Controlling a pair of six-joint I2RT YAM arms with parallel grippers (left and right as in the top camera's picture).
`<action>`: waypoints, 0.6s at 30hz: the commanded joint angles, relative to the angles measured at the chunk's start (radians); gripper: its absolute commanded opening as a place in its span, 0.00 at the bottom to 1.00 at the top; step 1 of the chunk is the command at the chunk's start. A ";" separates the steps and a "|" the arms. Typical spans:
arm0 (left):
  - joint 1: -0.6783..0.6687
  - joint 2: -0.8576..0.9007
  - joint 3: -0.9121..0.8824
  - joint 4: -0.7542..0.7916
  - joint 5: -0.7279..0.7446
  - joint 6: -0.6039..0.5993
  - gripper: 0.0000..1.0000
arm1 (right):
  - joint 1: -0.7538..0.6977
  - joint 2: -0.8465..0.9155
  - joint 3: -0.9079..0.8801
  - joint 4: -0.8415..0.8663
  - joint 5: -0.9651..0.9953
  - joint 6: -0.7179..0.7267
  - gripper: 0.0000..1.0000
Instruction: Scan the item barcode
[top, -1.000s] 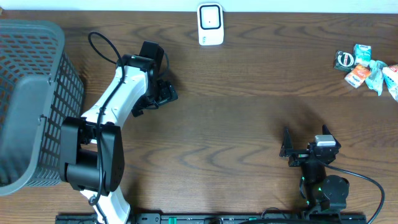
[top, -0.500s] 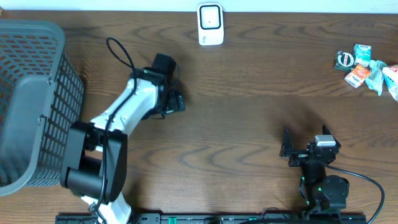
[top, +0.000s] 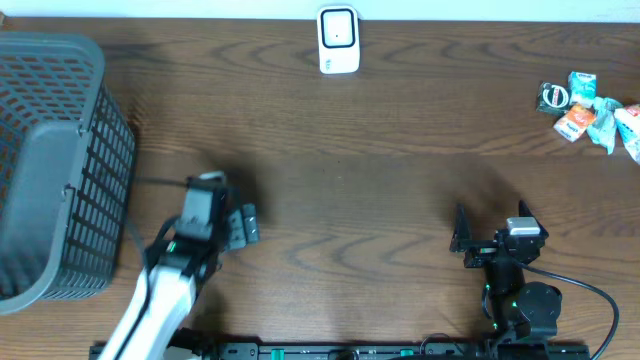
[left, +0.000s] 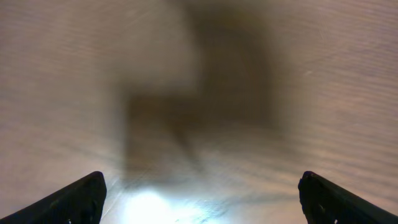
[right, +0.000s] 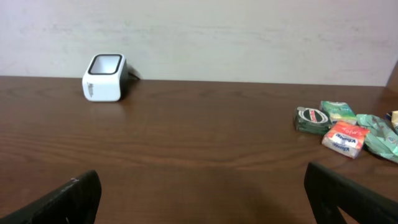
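At the far right corner of the bench lies a small loose heap of packets, and one of them must be the item to scan. Which one is meant I cannot tell. A dark packet and an orange packet sit on the near-left side of the heap, closest to the arms. The scanner stands at the middle of the far edge, well apart from the heap, with its dark window turned upward.

The right pincer hovers well above the bench near the front edge, jaws spread wide with nothing between them. It faces the far edge, so the packets lie ahead of it and off to its right, and the scanner ahead and off to its left. The left pincer is equally wide open and empty. Its own view is blurred and shows only bare wood and shadow. It hangs at the front left, near the basket, with most of the bench between it and the packets.

In my judgement the pick falls to the right arm, which is plainly nearer. The heap runs roughly left to right, and the orange packet lies slightly skewed, so the jaws would likely need to close across its short side. No packet is lifted yet, so the task looks to be at its start.
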 joint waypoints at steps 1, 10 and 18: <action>0.053 -0.280 -0.114 0.002 -0.017 0.018 0.98 | -0.007 -0.006 -0.002 -0.005 0.001 0.006 0.99; 0.058 -0.785 -0.246 0.024 -0.018 0.156 0.98 | -0.007 -0.006 -0.002 -0.005 0.001 0.006 0.99; 0.083 -0.926 -0.340 0.164 0.067 0.303 0.98 | -0.007 -0.006 -0.002 -0.005 0.001 0.006 0.99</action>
